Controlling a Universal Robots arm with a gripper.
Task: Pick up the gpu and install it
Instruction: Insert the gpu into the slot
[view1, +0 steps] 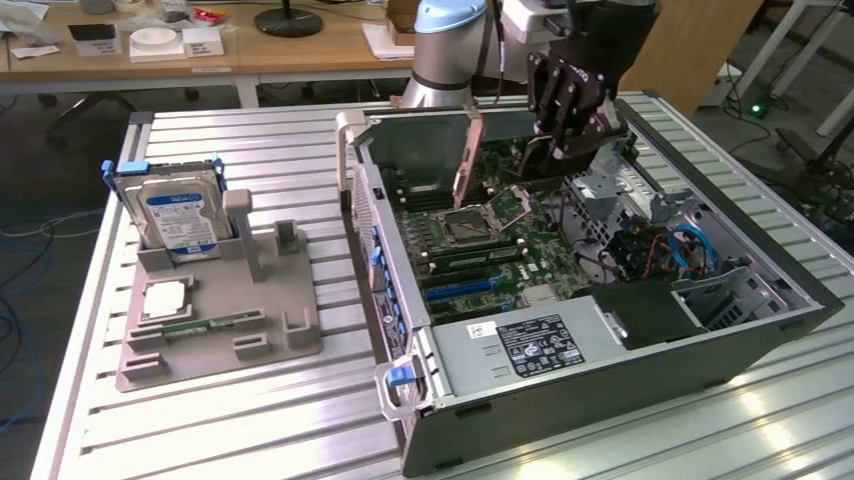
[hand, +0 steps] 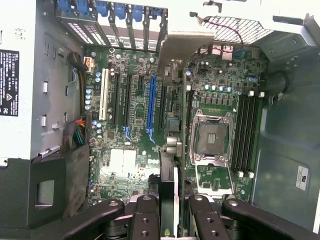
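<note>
- Slatted metal table (view1: 240, 420) carries the open computer case (view1: 601, 380), laid on its side so the motherboard (hand: 135, 125) faces upward.
- Gripper (hand: 171, 202) pinches the gpu (hand: 169, 172) edge-down above the board, parallel with the expansion slots (hand: 151, 107), apparently for seating.

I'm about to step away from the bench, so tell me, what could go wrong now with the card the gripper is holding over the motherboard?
1. The gpu, pinched edge-on in the gripper, appears to hang beside the blue slot rather than over it; pushed down there, its edge could jam on the board.
2. The bare CPU socket lies close alongside; a slip or tilt of the card could strike it.
</note>
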